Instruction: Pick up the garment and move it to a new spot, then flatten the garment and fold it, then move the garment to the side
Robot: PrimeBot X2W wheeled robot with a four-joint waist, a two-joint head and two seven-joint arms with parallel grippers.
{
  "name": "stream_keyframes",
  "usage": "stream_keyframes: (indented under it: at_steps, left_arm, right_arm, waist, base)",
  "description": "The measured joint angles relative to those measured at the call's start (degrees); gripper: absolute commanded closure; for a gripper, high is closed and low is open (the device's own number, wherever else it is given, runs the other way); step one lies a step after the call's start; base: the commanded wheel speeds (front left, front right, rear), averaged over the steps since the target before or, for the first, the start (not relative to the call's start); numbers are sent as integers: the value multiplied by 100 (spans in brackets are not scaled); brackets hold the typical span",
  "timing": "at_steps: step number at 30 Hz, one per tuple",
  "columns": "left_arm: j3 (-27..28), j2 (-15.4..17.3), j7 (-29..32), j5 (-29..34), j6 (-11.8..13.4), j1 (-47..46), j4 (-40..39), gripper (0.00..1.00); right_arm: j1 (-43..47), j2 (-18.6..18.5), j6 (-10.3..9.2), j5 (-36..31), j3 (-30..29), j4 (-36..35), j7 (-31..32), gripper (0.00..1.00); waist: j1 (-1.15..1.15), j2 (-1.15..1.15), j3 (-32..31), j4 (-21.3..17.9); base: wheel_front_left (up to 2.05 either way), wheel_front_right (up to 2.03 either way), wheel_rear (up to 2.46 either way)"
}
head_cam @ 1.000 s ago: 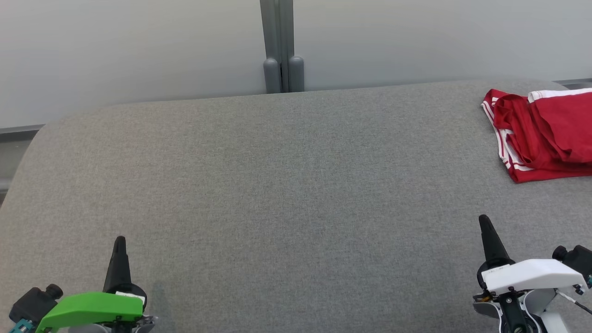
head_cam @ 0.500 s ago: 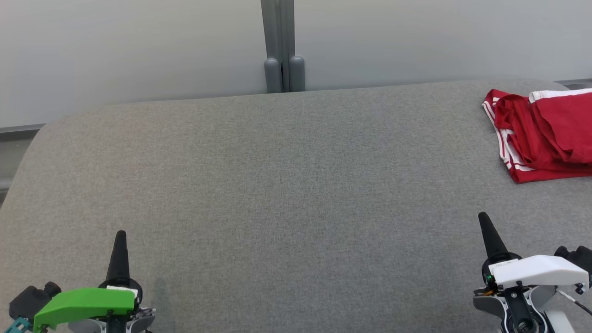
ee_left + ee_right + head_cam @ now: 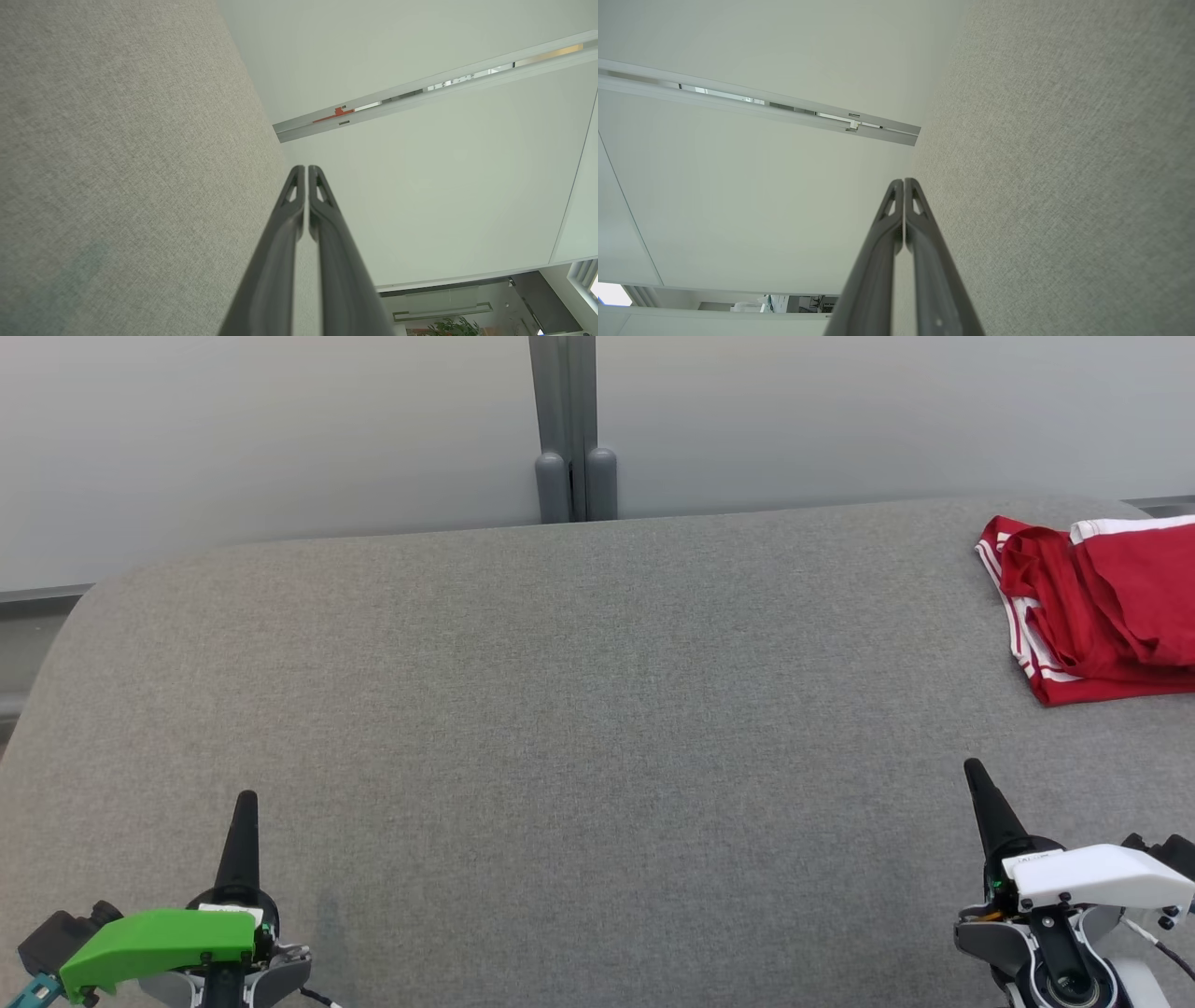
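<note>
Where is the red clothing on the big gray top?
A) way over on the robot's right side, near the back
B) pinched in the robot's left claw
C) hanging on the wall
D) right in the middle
A: the red garment lies folded at the far right of the gray surface, with its right part cut off by the edge of the head view.

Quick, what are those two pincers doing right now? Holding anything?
Left pincer: closed, holding nothing.
Right pincer: closed, holding nothing.
</note>
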Motion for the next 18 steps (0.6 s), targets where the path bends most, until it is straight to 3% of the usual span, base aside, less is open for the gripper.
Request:
stream_keyframes:
  at_steps: [18]
  left_arm:
    - [13, 9, 205, -801, -1, -85, -8, 100]
  right_arm:
    - [-105, 31, 0, 780, -85, 36, 208, 100]
  waist:
    - [0, 0, 5, 16]
  base:
    - [0, 0, 0]
